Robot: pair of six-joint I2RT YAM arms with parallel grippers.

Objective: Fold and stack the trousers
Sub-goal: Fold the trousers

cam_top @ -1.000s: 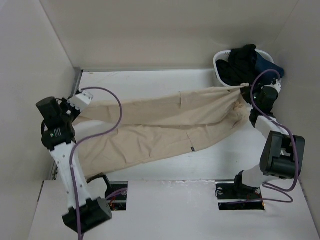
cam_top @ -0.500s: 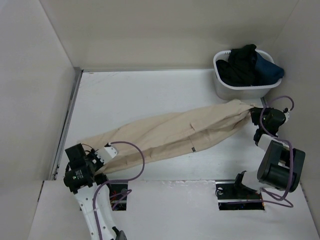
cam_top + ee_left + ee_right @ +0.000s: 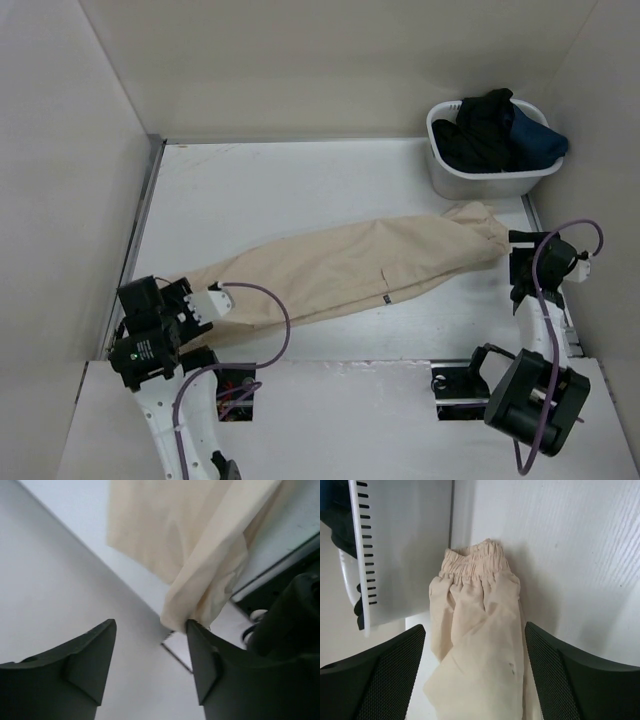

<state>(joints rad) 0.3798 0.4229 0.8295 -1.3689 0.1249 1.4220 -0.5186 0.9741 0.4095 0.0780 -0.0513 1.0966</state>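
The beige trousers (image 3: 350,265) lie folded lengthwise in a long diagonal band, from the near left of the table to the far right. My left gripper (image 3: 205,305) is at their near-left end and stands open (image 3: 151,625). A corner of the trousers (image 3: 200,540) rests against the tip of its right finger and nothing is pinched. My right gripper (image 3: 518,250) is just off their far-right end and also stands open (image 3: 474,627). The gathered elastic end of the trousers (image 3: 480,630) lies loose below and between its fingers.
A white laundry basket (image 3: 450,180) with black and dark-blue garments (image 3: 495,125) stands at the far right corner, close to the trousers' end; its slotted wall (image 3: 400,555) is left of my right gripper. Walls enclose the table on three sides.
Both arms drew the spread trousers toward the near side, which narrowed them into a folded band. Both grippers then opened and let go of the cloth; the right one backed off to the right.
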